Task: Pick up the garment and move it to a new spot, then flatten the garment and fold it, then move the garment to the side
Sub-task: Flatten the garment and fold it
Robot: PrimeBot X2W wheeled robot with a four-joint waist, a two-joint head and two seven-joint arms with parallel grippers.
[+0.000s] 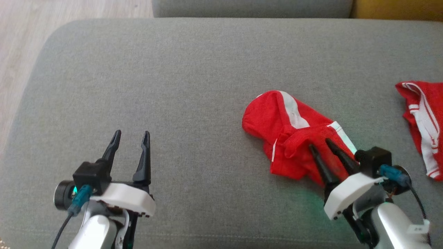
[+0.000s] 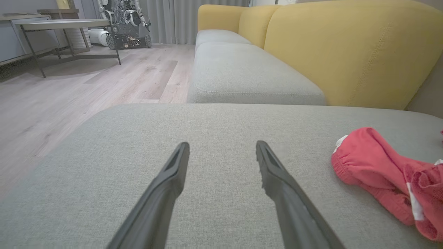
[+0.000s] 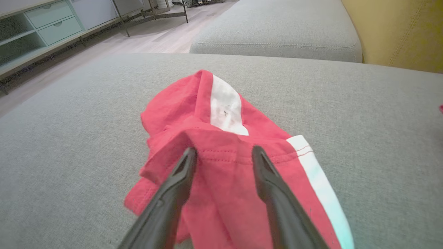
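- Crumpled on the grey cushion (image 1: 173, 86), right of the middle in the head view: red garment (image 1: 290, 131) with white stripes; folded over itself, so overall shape hard to make out; underside hidden.
- Over the near end of that heap: right end effector (image 1: 319, 143); fingers parted by a moderate gap, nothing clamped between them; in the right wrist view, tips level with a raised stitched hem, red cloth showing through the gap; impossible to tell whether the tips touch the fabric or hang just above it.
- At lower left of the head view, well apart from the garment: left end effector (image 1: 132, 133), above bare cushion; fingers spread wide, empty; finger bases cut off by the bottom edge of the left wrist view.
- At the right edge of the left wrist view: elasticated end of the garment, the rest cut off.
- At the far right edge of the head view, apart from the garment: second red piece (image 1: 424, 128) with white trim; cut by the frame, full extent unseen.
- Behind the cushions: yellow backrest (image 2: 346, 52); beside them, pale wooden floor (image 2: 69, 97); far back, wheeled machine (image 2: 126, 34), too small to identify.
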